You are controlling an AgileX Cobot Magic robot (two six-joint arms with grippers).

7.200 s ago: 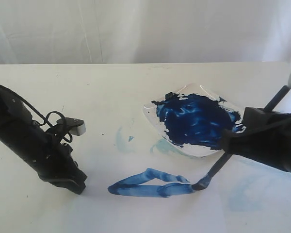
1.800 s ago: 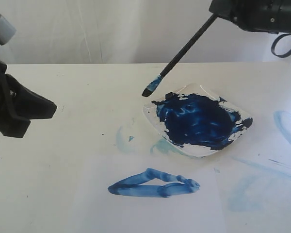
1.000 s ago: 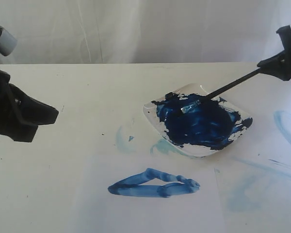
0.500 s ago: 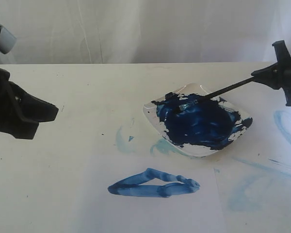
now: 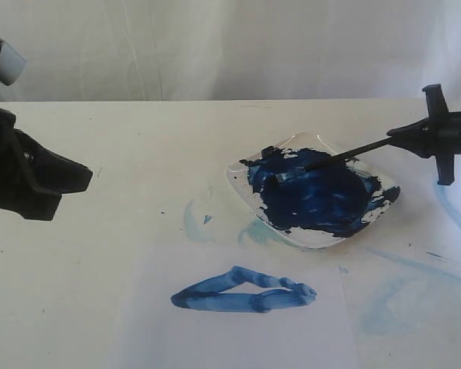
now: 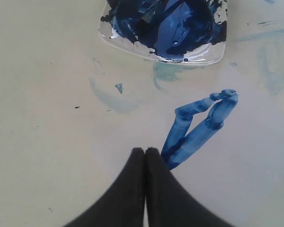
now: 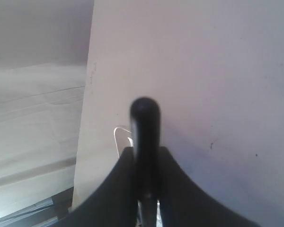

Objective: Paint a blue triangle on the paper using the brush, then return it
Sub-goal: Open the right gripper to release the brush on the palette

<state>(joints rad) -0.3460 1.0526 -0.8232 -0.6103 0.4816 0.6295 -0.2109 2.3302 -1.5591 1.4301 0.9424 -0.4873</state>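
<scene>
Exterior view, read from the 9 o'clock edge to the 3 o'clock edge. The left gripper [image 6: 145, 152] hangs above the tabletop [image 5: 138, 146] with its fingers pressed together, holding nothing. The paper [image 5: 215, 338] lies toward 6 o'clock and carries the blue triangle [image 5: 238, 304], a closed, flattened outline. At about 1 o'clock from the triangle stands the paint dish [image 5: 234, 184], clear of the paper's edge and filled with dark paint. The brush [image 5: 346, 151] slants low across the dish: its tip rests in the paint near the dish's 10 o'clock side, and its handle runs out over the rim toward 3 o'clock. There the right gripper [image 5: 403, 139] pinches the handle's end. The painting appears finished and the return nearly made. Hazards, as judged: since much of the handle seems to overhang the rim, letting go might lever the tip up and roll the brush out, smearing the table; a sideways pull before the fingers part could drag the dish
</scene>
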